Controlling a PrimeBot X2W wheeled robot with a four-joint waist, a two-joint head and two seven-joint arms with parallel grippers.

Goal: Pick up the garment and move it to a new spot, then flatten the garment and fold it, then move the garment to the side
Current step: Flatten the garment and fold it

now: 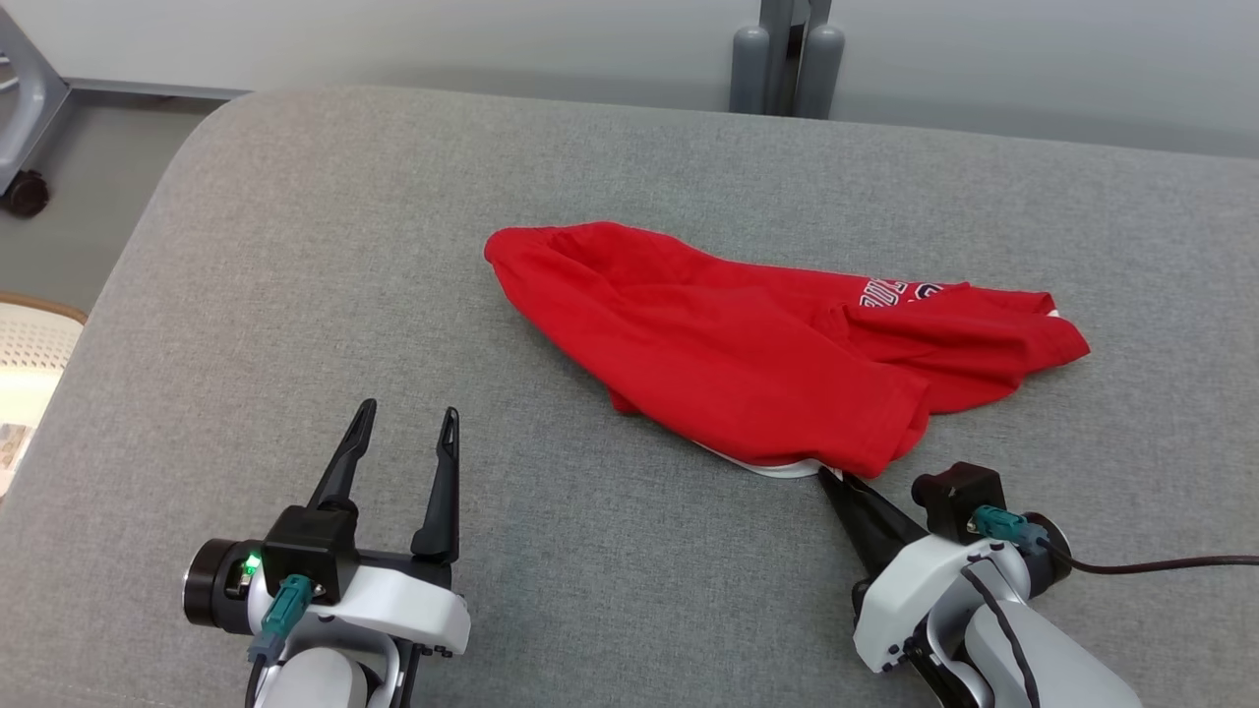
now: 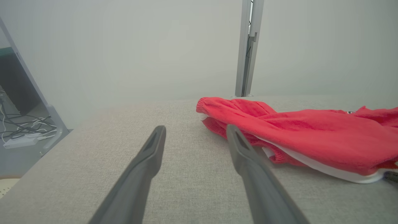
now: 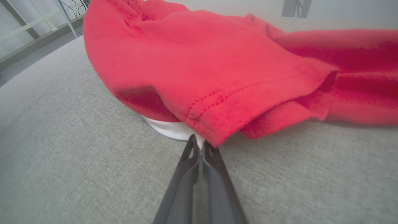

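Garment (image 1: 777, 344) hem is sitting pinched in our right gripper (image 1: 828, 476), so we are planning a slow lift, while our left gripper (image 1: 409, 407) is idling, jaws spread.

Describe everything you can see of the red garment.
The red garment is soft knit cloth, crumpled and loosely doubled over, not flat. It lies on the grey padded surface, right of centre in the head view. White lettering shows partly near its far right end; a white edge peeks out beneath its near side. The right gripper, jaws shut, pinches that near edge. The left gripper stands open, apart from it.
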